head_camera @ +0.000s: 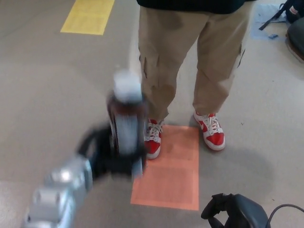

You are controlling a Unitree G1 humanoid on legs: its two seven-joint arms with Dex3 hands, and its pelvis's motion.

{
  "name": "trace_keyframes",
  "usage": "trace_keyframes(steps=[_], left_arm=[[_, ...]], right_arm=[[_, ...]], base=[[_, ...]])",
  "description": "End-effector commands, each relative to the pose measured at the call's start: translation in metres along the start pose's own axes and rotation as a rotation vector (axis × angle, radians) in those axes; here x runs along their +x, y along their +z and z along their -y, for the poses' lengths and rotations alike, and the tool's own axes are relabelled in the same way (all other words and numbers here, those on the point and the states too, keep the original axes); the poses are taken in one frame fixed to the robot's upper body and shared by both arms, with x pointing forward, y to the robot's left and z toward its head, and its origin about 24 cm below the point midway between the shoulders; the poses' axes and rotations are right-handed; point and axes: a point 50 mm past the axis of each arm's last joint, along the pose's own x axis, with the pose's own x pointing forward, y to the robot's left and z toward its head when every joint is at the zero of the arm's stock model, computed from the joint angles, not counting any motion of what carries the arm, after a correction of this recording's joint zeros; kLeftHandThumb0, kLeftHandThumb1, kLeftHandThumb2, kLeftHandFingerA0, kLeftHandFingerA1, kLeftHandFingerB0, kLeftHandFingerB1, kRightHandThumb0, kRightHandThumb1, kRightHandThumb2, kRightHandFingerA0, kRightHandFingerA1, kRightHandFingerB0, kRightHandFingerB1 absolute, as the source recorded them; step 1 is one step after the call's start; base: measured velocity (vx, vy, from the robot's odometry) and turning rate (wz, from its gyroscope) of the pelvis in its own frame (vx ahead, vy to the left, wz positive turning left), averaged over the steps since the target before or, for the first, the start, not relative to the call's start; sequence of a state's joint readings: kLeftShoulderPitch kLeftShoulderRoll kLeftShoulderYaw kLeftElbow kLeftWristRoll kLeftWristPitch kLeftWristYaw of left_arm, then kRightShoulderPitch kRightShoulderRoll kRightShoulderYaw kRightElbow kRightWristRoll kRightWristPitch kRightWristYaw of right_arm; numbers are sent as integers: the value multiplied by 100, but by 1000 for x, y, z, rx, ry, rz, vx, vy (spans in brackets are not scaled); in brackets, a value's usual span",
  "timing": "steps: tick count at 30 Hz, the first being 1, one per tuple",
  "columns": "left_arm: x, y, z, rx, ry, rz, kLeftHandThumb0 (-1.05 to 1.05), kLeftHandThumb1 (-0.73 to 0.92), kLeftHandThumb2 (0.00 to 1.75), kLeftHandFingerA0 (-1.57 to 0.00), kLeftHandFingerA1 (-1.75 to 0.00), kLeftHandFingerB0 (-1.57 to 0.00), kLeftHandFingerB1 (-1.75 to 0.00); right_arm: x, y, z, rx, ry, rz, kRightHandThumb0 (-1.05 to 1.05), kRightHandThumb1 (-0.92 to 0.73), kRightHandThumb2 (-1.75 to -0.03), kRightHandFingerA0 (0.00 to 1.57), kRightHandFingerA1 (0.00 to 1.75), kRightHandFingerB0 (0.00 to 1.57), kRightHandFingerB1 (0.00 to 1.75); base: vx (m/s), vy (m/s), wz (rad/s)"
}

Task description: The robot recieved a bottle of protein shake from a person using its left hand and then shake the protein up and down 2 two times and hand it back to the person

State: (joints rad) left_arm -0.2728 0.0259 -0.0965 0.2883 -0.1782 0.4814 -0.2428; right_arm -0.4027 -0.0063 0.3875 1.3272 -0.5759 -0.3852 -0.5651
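Blurred protein shake bottle [127,118] upright, left hand [107,154] fingers clenched around its lower half

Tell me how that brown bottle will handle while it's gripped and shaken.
The bottle looks rigid, so it probably won't squash in the left robot hand. Its dark fill suggests it's fairly heavy for its size. It is tall, and the hand grips it near the base, so it may lever loose or slip if the sides are smooth. The white cap appears closed, so spills seem unlikely.
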Motion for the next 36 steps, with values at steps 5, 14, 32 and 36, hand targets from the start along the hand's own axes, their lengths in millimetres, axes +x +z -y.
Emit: trace_keyframes(steps=[5, 14, 32, 36], left_arm=[[-29, 169, -5, -21, 0, 496, -17, 75, 84, -94, -152, -76, -119], [0, 32, 13, 44, -45, 76, -14, 68, 84, -84, -167, -69, -119], [5, 118, 32, 98, -91, 252, -17, 71, 91, -88, -159, -71, -120], [6, 127, 37, 93, -94, 271, -16, 70, 93, -87, -160, -72, -123]], right_arm=[[-3, -7, 0, -9, 5, -14, -47, -48, -114, 105, 98, 93, 83], [-5, -8, -1, -3, 7, -15, -47, -46, -114, 107, 85, 98, 72], [-2, -8, 2, 17, 6, -33, -43, -44, -121, 106, 94, 100, 73], [-8, -13, -1, -2, 10, -28, -44, -45, -121, 105, 92, 100, 74]], base=[[0, 0, 2], [0, 0, 0], [0, 0, 0], [0, 0, 0]])
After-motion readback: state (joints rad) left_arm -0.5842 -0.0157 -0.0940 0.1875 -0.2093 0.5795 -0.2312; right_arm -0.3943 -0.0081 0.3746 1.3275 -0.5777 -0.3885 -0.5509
